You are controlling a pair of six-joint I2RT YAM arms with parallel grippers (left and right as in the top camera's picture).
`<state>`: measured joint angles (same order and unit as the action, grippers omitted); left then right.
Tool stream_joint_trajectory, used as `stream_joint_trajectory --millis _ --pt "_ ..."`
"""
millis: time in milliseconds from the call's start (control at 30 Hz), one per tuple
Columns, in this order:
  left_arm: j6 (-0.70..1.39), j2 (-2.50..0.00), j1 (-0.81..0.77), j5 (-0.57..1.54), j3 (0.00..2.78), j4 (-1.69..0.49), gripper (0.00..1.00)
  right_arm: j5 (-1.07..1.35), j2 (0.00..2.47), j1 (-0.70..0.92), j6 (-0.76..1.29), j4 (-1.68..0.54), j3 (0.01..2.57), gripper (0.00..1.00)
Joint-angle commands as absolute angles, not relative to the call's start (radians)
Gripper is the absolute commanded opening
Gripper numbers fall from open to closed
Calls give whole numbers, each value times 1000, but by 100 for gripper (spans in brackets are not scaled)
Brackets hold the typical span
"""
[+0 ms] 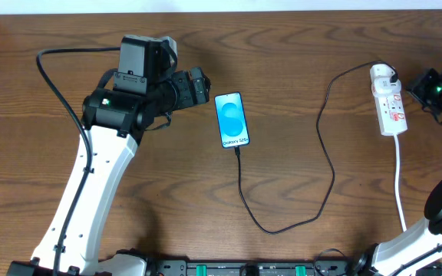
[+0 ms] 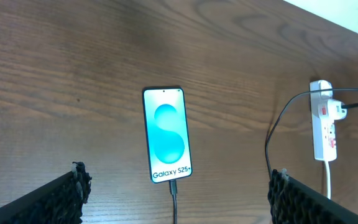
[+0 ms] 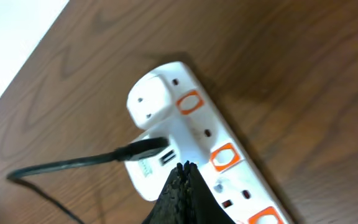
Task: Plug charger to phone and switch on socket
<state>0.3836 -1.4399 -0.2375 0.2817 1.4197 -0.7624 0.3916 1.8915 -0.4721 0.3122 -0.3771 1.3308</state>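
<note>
The phone [image 1: 232, 120] lies flat mid-table, its blue screen lit with "Galaxy" text; it also shows in the left wrist view [image 2: 166, 134]. The black charger cable [image 1: 324, 153] is plugged into the phone's bottom end and loops right to its white plug head [image 1: 384, 75] on the socket [image 1: 390, 107], a white power strip at far right. My left gripper [image 2: 178, 186] is open and empty, just left of the phone. My right gripper [image 3: 184, 169] is shut, its tips above the socket [image 3: 197, 121] next to the plug head [image 3: 154, 168].
The socket's white cord [image 1: 400, 180] runs toward the front edge at right. The cable loop lies on the brown wooden table [image 1: 152, 184] front of centre. A white wall edge borders the table's far side.
</note>
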Motion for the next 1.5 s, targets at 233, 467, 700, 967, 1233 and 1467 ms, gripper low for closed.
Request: stream_joint_trajectory --millis 233,467,700,967,1233,1467 --pt "363 -1437 -237 268 1425 -767 93 353 1949 -464 344 -351 1341 1" --pt "363 -1437 -237 268 1425 -767 93 403 2032 -463 329 -305 1341 1" --pt "363 -1437 -237 268 1425 -767 93 448 2061 -463 329 -272 1341 1" --pt "363 -1437 -237 268 1425 -767 93 448 2061 -461 329 -281 1341 1" --pt "363 -1437 -237 268 1425 -767 93 448 2125 -424 336 -270 1341 1" --pt "363 -1437 -237 268 1425 -767 93 455 2171 -413 344 -270 1341 1"
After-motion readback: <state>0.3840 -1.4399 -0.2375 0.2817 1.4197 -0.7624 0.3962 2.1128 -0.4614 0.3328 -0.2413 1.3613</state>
